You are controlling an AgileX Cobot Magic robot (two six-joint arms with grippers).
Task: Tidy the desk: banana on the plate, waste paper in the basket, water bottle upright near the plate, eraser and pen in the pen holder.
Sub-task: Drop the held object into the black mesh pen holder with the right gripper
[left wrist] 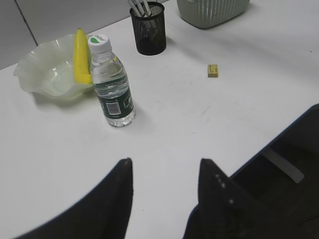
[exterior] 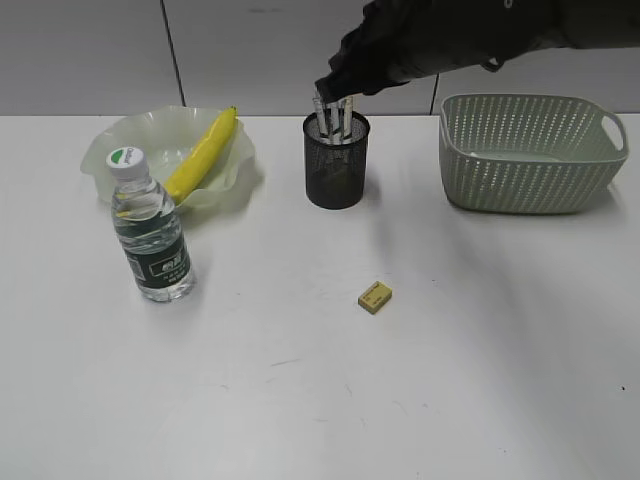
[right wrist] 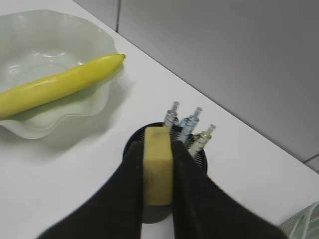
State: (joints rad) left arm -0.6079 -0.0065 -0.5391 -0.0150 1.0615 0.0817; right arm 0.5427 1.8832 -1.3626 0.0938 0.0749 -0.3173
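Eraser pinched above pen holder.

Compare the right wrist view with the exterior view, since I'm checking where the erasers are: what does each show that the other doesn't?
Only the right wrist view shows the right gripper clamped on a yellow block eraser above the black mesh pen holder.

Only the exterior view shows a second yellow eraser lying on the white desk, the upright clear water bottle and the pale green woven basket.

Both show the yellow banana in the ruffled green plate, and pens standing in the holder.
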